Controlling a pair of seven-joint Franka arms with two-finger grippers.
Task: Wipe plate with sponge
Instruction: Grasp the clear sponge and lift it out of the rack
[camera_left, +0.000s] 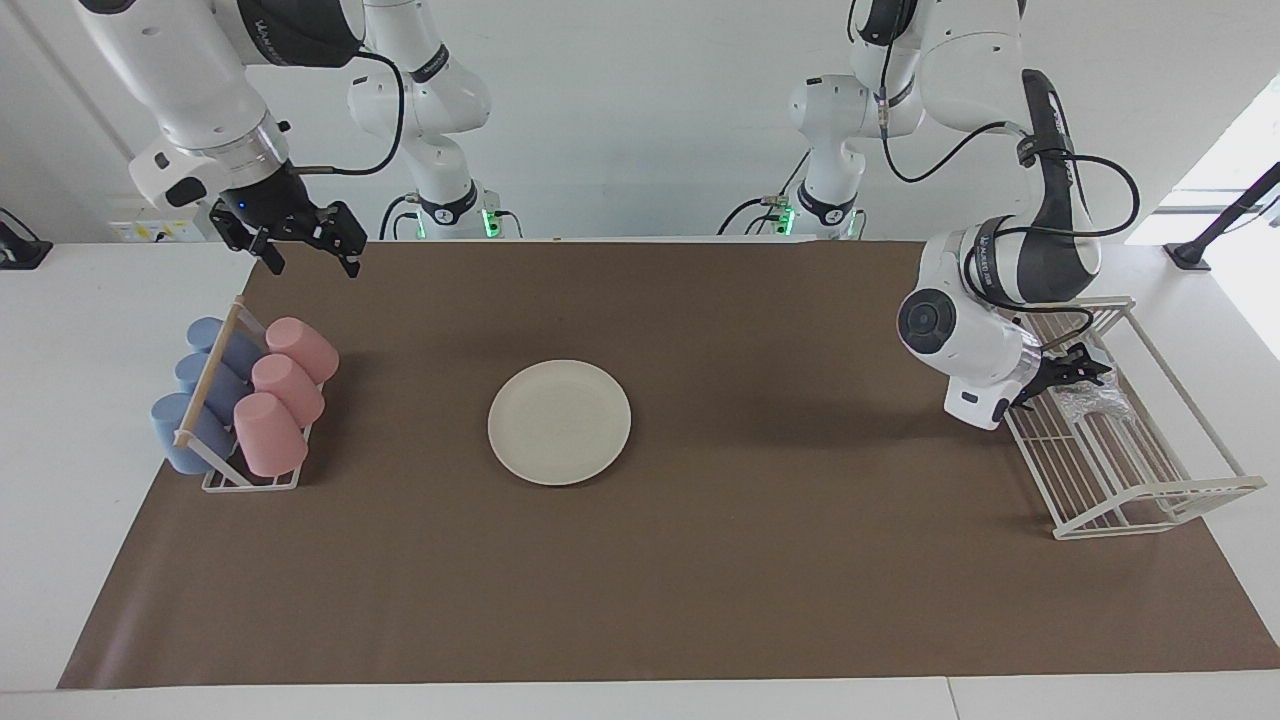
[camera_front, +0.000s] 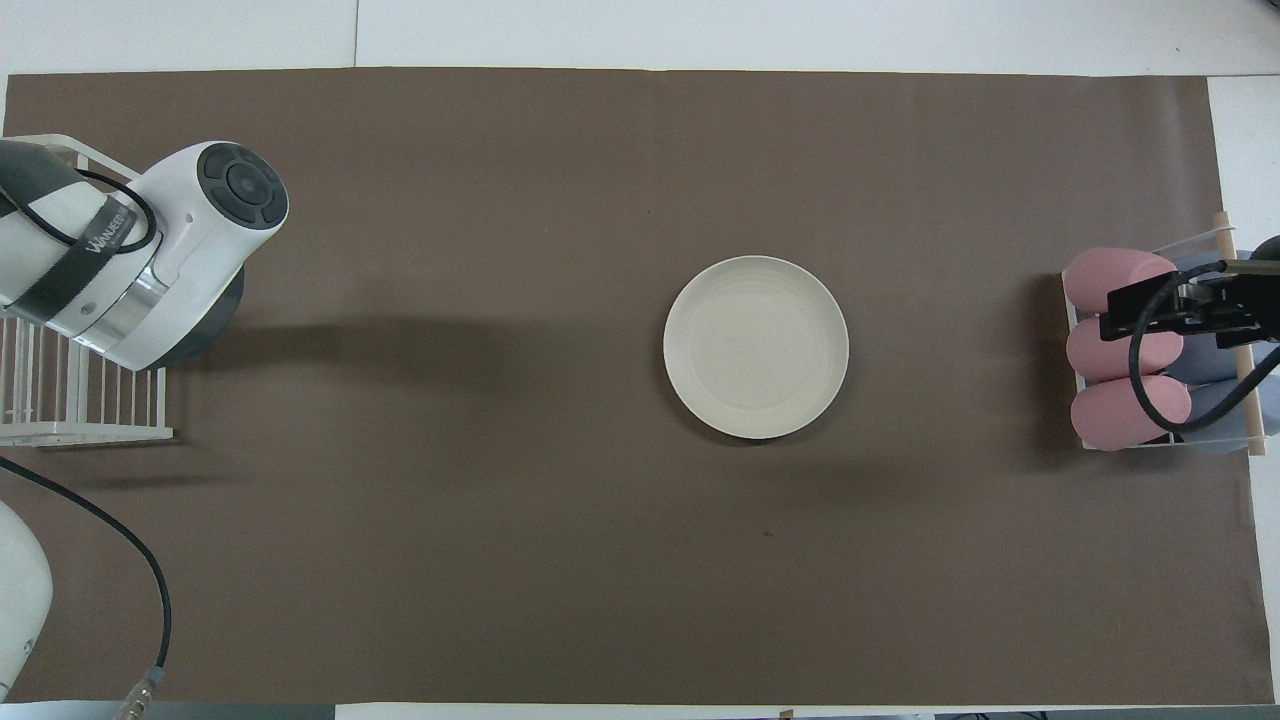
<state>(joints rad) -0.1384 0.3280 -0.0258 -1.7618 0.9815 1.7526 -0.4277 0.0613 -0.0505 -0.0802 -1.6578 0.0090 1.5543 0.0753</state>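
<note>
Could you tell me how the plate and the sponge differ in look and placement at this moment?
The plate is round, flat and smooth cream-white; the sponge is a small, crinkled, silvery pad. The plate lies bare on the brown mat mid-table; the sponge rests inside the white wire rack at the left arm's end. Nothing is near the plate, whereas the left end effector is at the sponge. Neither is lifted.

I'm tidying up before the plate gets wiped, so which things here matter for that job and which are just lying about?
Needed: plate; sponge in the wire rack; left gripper at the sponge.
Lying about: pink cups, blue cups, right gripper waiting above them.
</note>
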